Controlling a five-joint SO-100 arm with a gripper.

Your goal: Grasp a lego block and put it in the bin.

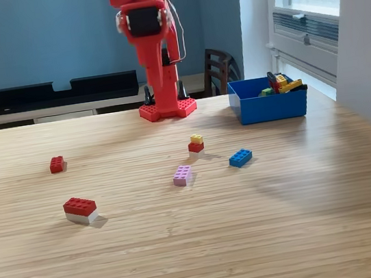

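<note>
Red plastic robot arm [154, 53], bolted by a roughly hexagonal red base to the far edge of a pale wooden table [255, 240]. The upper links rise out of the top of the exterior view, but the gripper itself is in view, hanging above the table in front of the upright arm; whether its jaws stand wide, narrow or closed cannot be told, but nothing is visibly held.

To the exterior view's right of the arm's base, close beside it and at about the same depth, stands the shallow rectangular bright blue plastic bin [268, 105]. Several lego blocks already lie in it, yellow, red and green among them; their exact number is hard to make out because they overlap behind the bin's wall.

In front of the base, nearer the camera, loose blocks lie apart on the table: a small yellow block stacked on a red one [196, 143], a blue rectangular block [241, 157], and a pale purple block [182, 175]. Further to the exterior view's left of the arm lie a small red block [56, 164] and, nearest the camera, a red block seated on a white one [81, 210].

Judged from this layout, the task is partly done: some blocks are binned, five pieces or stacks are left, and none is visibly held.
</note>
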